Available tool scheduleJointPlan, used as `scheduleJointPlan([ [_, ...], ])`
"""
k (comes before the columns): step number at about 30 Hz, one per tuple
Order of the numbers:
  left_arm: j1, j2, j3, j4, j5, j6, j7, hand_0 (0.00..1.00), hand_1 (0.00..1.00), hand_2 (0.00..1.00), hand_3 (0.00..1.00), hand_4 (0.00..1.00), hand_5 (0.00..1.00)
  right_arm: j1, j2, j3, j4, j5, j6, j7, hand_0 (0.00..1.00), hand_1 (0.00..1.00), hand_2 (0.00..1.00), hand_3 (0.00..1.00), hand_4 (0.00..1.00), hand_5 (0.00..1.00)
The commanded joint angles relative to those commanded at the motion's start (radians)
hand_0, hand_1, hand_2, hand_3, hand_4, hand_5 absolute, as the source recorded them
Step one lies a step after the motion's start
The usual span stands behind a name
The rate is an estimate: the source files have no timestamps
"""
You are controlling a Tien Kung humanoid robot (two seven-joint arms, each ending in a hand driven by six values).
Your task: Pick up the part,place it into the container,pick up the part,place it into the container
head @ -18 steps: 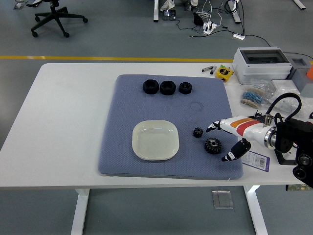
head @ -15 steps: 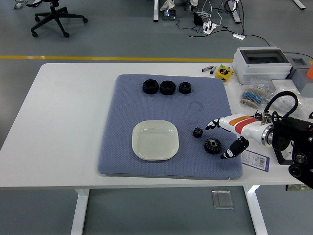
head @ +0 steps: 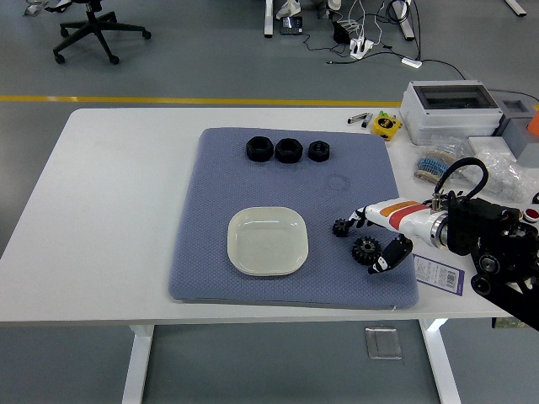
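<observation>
I see the right robot hand (head: 376,238) low over the blue mat (head: 210,261), fingers spread and holding nothing. Its upper fingertips (head: 357,216) sit just beside the small gear (head: 340,227); its thumb lies just right of the big gear (head: 365,248). Both gears lie on the mat, right of the dish (head: 268,241). Three black nuts (head: 286,150) line the mat's far edge. The surface (head: 109,210) is white.

No legible text anywhere; purple card (head: 438,273) on the table's right carries a barcode label, print too small to read.
</observation>
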Motion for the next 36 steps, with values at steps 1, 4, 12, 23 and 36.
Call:
scheduleJointPlan([
  [1,-0.001,0.000,0.001,0.000,-0.001,0.000,0.000,0.816,0.777,0.821,0.568,0.478,0.724,0.003,0.004,-0.001,-0.010,-0.003,-0.001,0.000,0.720,0.695,0.733,0.783,0.998,0.245],
  [4,-0.002,0.001,0.003,0.000,-0.005,0.000,-0.002,0.816,0.777,0.821,0.568,0.478,0.724,0.005,0.011,-0.003,-0.032,-0.002,-0.004,0.002,0.720,0.695,0.733,0.783,0.998,0.245],
  [12,-0.008,0.001,0.002,0.000,-0.016,0.004,-0.008,0.815,0.777,0.821,0.568,0.478,0.723,-0.003,0.010,-0.005,-0.063,-0.008,-0.003,0.000,0.696,0.672,0.703,0.761,0.998,0.252],
  [23,-0.008,-0.001,0.000,0.000,-0.006,0.002,-0.003,0.815,0.778,0.824,0.569,0.480,0.720,-0.014,0.034,-0.005,-0.080,-0.002,-0.033,0.003,0.678,0.642,0.675,0.733,0.998,0.243],
  [36,-0.010,-0.002,-0.005,0.000,-0.002,0.001,-0.004,0.815,0.778,0.825,0.570,0.481,0.719,-0.018,0.046,-0.008,-0.110,0.022,-0.037,0.012,0.590,0.560,0.537,0.518,0.787,0.177],
])
